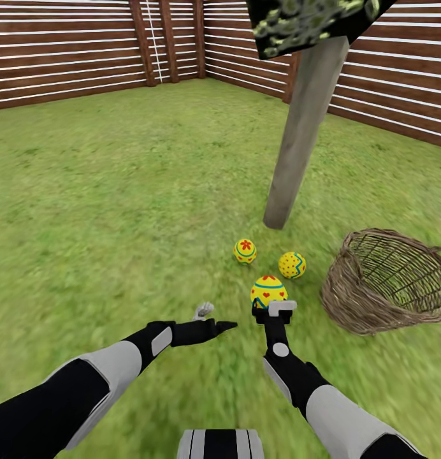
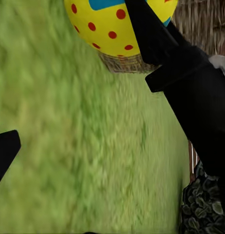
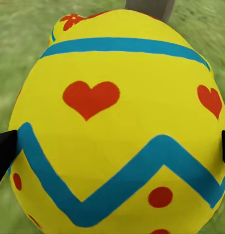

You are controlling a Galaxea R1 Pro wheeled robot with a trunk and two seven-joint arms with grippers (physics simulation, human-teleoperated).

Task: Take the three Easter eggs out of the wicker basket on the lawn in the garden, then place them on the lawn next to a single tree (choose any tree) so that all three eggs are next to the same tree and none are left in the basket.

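Holding the third Easter egg [image 1: 269, 291] in my right claw [image 1: 274, 308], I hover near the tree [image 1: 301, 131]; two eggs [image 1: 245, 250] lie there, basket [image 1: 386, 280] tipped right. Next: lower, release. My left claw [image 1: 215, 326] hangs released.

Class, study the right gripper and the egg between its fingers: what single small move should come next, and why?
Probably open the right gripper and leave the third egg on the lawn. It sits between the fingers near the tree, close to the two other eggs, with the wicker basket tipped and apparently empty.
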